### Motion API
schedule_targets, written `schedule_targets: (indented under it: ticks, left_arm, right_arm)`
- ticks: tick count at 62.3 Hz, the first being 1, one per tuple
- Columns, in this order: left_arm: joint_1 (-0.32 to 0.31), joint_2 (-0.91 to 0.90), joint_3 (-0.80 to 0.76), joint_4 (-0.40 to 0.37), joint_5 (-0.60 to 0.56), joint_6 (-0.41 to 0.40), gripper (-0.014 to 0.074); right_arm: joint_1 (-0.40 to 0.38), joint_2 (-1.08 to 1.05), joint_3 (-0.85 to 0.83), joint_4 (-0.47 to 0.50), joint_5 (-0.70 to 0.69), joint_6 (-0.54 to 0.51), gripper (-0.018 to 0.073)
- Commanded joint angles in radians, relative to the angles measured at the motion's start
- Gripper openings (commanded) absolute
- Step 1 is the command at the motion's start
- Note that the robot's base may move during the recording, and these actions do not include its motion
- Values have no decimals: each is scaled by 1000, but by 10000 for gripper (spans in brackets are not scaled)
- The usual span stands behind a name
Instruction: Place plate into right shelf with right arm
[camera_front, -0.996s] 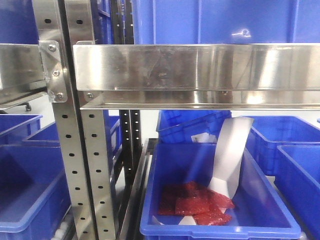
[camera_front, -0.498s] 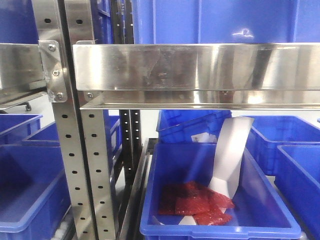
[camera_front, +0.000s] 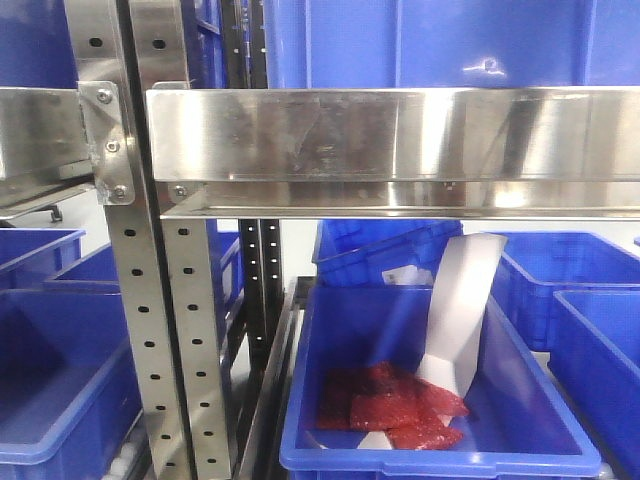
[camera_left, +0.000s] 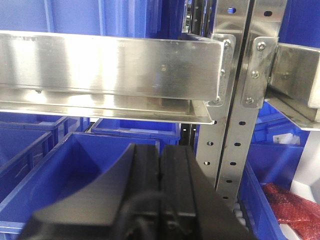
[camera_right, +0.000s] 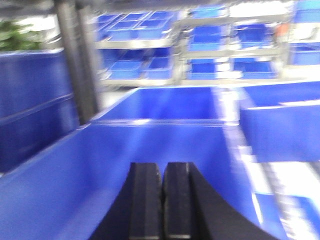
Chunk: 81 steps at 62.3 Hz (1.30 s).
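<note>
- The right wrist view is smeared with blur: the blue bins (camera_right: 165, 105) and the far racks (camera_right: 230, 45) lose their edges, and what they hold cannot be told.
- The right hand (camera_right: 162, 202) is cut off by the bottom edge.
- The left hand (camera_left: 160, 192) runs off the bottom edge too; it hides part of the blue bin (camera_left: 60, 170) behind it.
- The right shelf (camera_front: 400, 135) is cut by the right edge in the front view.
- The red packets (camera_front: 390, 405) are too small to read; they cover part of the white sheet (camera_front: 455, 310).
</note>
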Motion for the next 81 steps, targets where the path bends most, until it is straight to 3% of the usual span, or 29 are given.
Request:
schedule_targets:
  ticks: [1, 19, 47, 63, 81]
  left_arm:
    - [-2, -10, 10, -8, -90, -7, -128]
    - [-2, -10, 10, -8, -90, -7, -128]
    - [-2, -10, 10, -8, -90, -7, -128]
    - [-2, -10, 10, -8, -90, -7, -128]
    - [-2, -10, 10, -8, -90, -7, -128]
  right_arm:
    - [-32, -73, 9, 2, -53, -2, 55]
    - [-64, -358, 417, -109, -205, -3, 55]
    - [-64, -954, 1076, -110, -233, -3, 55]
    - [-64, -1178, 1190, -110, -233, -3, 55]
    - [-64, -1187, 1195, -110, -232, -3, 55]
